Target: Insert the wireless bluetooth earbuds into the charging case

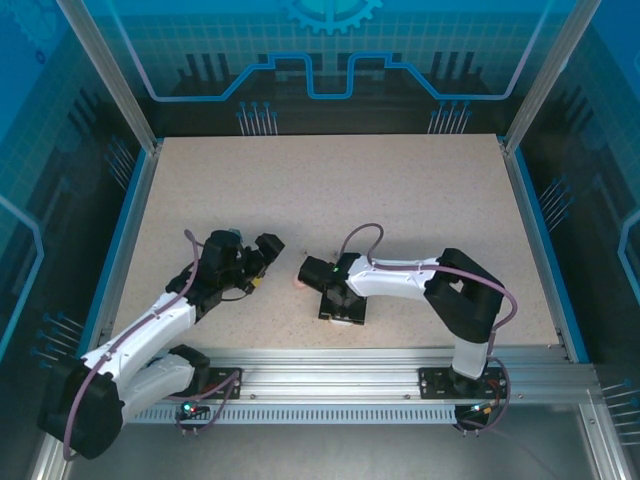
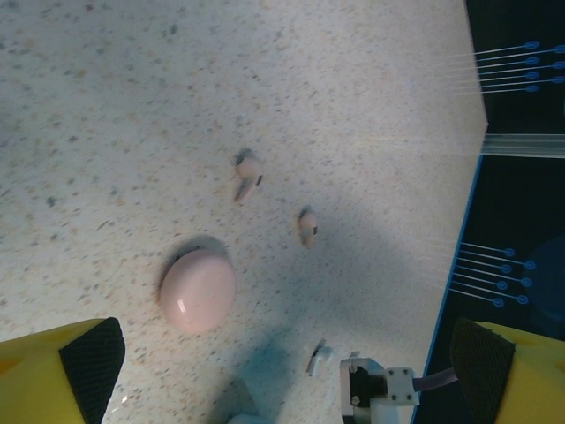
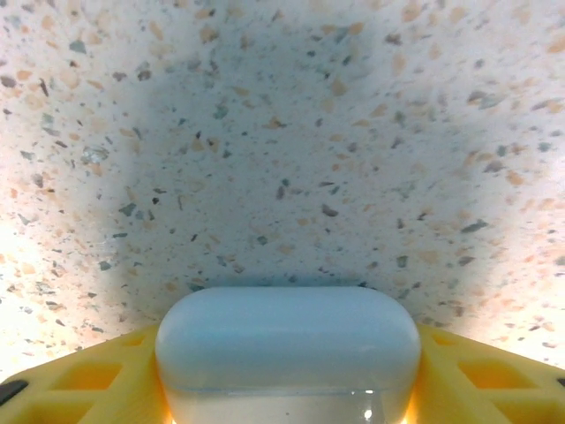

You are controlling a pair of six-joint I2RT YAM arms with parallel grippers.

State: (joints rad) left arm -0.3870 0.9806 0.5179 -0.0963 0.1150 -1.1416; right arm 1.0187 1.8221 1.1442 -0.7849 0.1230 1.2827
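Earbuds [image 2: 249,172] lie loose on the table [image 2: 106,106] just beyond a pale egg-shaped pod [image 2: 199,290], my left gripper [image 2: 287,353] spread wide over that pod's near side. My right gripper [image 1: 308,270] is clamped on the charging case [image 3: 287,340]. I judge the earbuds could skid or flip away if the fingers [image 2: 79,362] pinch them off-centre.

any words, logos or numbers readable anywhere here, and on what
None can be read. The white case, the earbuds and the table bear no print; the back wall shows only a gear drawing and lines.
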